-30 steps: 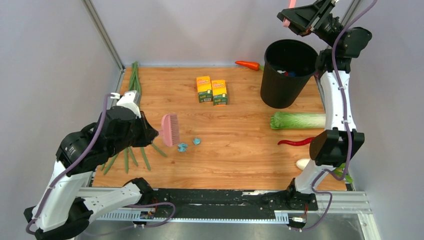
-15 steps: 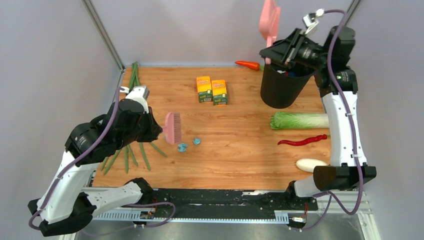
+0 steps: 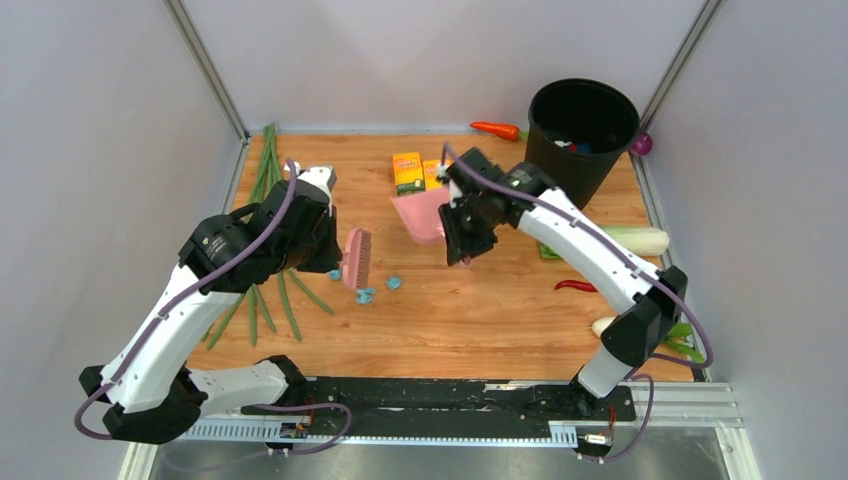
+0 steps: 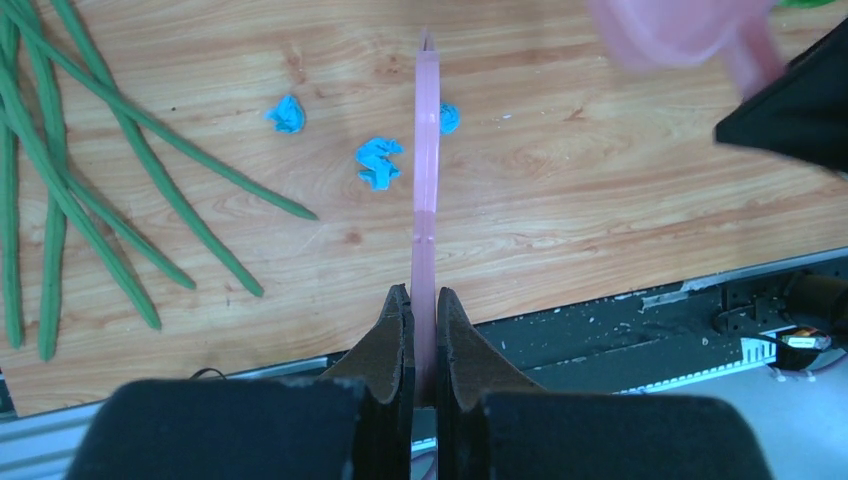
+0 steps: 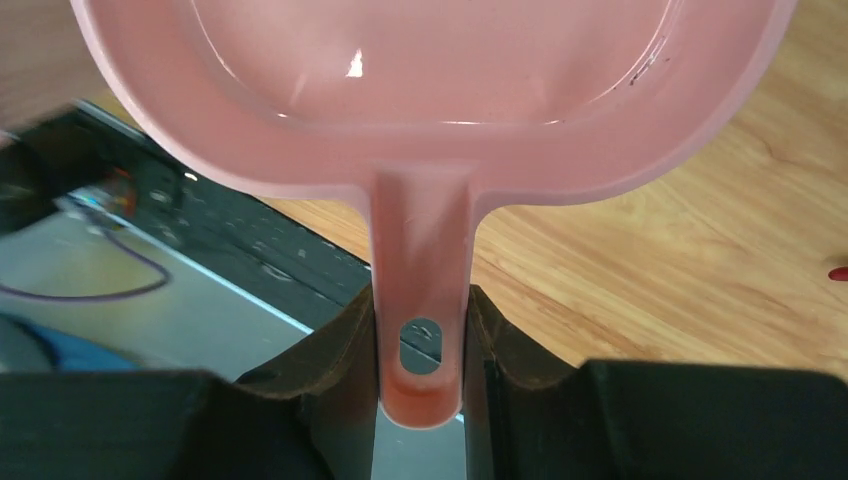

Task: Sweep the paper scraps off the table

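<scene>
Three light-blue paper scraps (image 3: pixel 365 295) lie on the desk (image 3: pixel 480 320), close around the head of the pink brush (image 3: pixel 356 258). My left tool (image 4: pixel 425 300) is clamped narrow on the brush's handle. Right of the brush, my right tool (image 5: pixel 420 310) grips the handle of the pink dustpan (image 5: pixel 430 90).

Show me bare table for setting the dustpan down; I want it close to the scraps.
Bare wood runs along the near edge of the table, between the paper scraps and the red chili. A second patch lies at the back, between the green beans and the yellow boxes. The right side is crowded: cabbage, chili, white radish, black bin.
</scene>
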Motion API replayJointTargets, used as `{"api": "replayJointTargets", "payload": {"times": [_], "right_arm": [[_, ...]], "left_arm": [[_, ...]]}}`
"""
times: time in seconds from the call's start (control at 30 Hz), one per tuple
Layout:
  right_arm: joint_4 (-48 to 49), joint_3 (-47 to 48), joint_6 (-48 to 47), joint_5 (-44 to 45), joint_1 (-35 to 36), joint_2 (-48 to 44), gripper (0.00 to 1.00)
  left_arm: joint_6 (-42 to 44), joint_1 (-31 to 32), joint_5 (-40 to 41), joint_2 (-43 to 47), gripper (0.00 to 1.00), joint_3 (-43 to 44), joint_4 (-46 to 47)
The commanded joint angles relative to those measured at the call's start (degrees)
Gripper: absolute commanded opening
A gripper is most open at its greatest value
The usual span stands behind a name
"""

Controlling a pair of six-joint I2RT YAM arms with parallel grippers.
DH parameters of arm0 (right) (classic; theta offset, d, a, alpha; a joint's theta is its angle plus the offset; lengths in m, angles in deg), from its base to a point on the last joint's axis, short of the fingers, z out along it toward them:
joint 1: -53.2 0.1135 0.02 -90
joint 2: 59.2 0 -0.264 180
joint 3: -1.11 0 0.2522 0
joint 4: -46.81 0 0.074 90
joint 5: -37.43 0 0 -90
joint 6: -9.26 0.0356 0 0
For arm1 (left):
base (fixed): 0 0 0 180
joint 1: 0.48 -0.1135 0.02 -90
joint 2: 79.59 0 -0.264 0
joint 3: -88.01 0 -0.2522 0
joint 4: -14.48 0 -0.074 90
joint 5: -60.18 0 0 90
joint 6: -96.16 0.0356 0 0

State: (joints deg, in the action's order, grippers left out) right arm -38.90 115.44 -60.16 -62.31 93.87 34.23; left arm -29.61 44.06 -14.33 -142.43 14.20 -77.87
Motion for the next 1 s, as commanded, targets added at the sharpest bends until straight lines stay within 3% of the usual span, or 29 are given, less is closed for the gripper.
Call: {"api": "replayJointTargets", "payload": {"times": [0.0,0.47,0.8,0.97], "right_arm": [[-8.13,-3.71,-2.12,9.21,5.65,0.61,0.0],[-3.12,-22.86,0.95,5.52,15.31,-4.65,0.0],[5.4,-32.18,2.19,3.5,22.18,-7.64,0.0],[10.76,-37.46,3.41,2.97,22.53,-10.98,0.0]], "left_arm": [[1.84,0.03,0.6,-0.25,0.0,1.71,-1.92],[2.8,-0.06,2.62,-1.04,0.0,-3.12,1.77],[10.44,-1.64,5.26,-10.97,0.0,-2.6,6.33],[15.19,-3.75,2.54,-15.27,0.0,-3.13,10.55]]}}
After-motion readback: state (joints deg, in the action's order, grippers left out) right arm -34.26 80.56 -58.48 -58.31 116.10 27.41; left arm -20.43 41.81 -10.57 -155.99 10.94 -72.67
